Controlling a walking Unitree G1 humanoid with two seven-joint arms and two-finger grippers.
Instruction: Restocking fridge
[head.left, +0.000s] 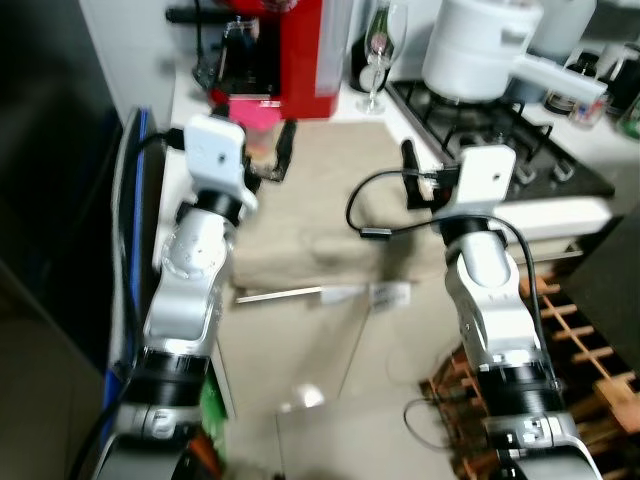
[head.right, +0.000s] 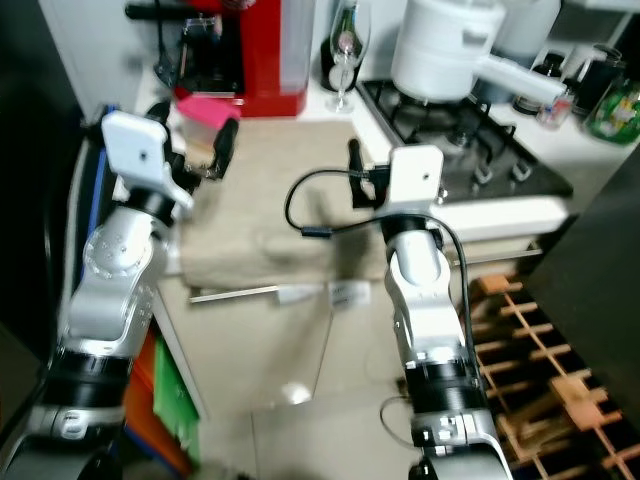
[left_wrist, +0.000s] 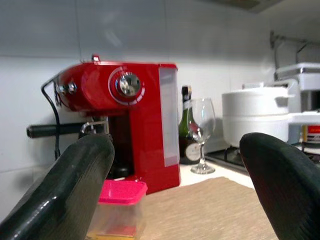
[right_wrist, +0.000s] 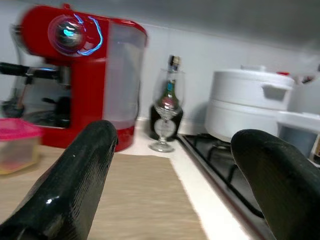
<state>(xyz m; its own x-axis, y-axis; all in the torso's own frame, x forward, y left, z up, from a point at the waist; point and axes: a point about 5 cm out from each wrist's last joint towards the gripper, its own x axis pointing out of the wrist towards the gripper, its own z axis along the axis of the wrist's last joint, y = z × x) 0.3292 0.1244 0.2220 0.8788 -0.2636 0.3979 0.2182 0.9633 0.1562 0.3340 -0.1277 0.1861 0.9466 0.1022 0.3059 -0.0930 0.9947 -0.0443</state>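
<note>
A clear plastic container with a pink lid (head.left: 250, 118) stands on the counter in front of the red coffee machine (head.left: 290, 55). My left gripper (left_wrist: 177, 150) hovers just short of it, open, with the container (left_wrist: 120, 210) low beside one finger and nothing held. My right gripper (right_wrist: 175, 140) is raised over the beige counter mat (head.left: 330, 200), open and holding nothing. From there the container (right_wrist: 14, 145) lies well off to one side.
A wine glass (head.left: 378, 55) and a dark bottle (left_wrist: 186, 125) stand beside the coffee machine. A white pot (head.left: 480, 45) sits on the gas hob (head.left: 500, 135) at the right. A wooden rack (head.left: 585, 350) is on the floor at lower right; a dark tall surface (head.left: 50, 150) is at the left.
</note>
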